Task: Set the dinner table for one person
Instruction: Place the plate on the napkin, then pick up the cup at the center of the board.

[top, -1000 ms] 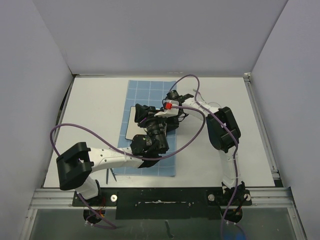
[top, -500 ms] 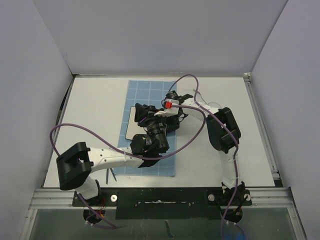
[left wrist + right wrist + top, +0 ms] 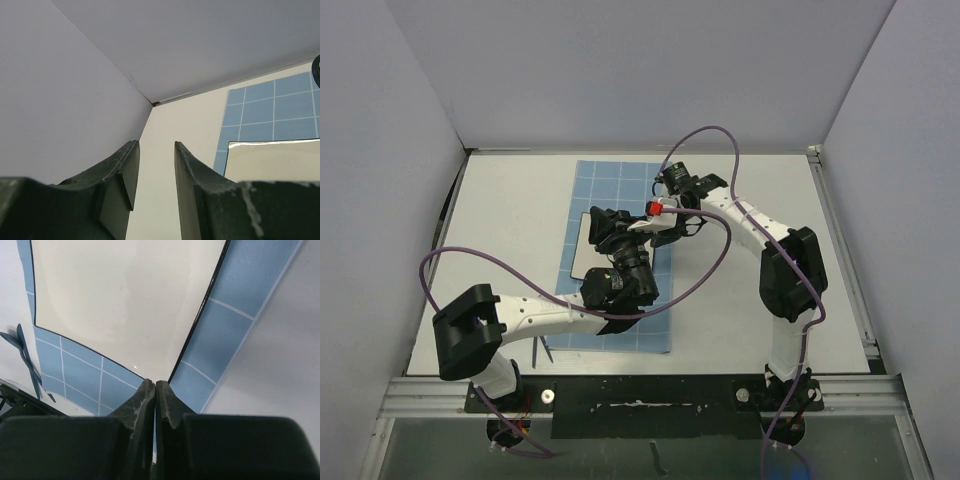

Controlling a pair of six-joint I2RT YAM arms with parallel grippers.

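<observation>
The dinner table carries a blue gridded mat with a cream square plate, black-rimmed, lying on it. My left gripper hovers over the plate. In the left wrist view it stands open with only bare table showing through the gap and the plate to the right. My right gripper reaches in from the right. In the right wrist view it is shut, tips at the plate's corner over the mat, nothing visible between them.
Two dark utensils lie on the table just left of the mat's near corner, also visible far left in the right wrist view as the utensils. Grey walls enclose the table on three sides. A black rail runs along the near edge.
My right gripper has closed. The right arm's elbow has swung out to the right and its wrist has shifted toward the back. The left arm has stayed put.
</observation>
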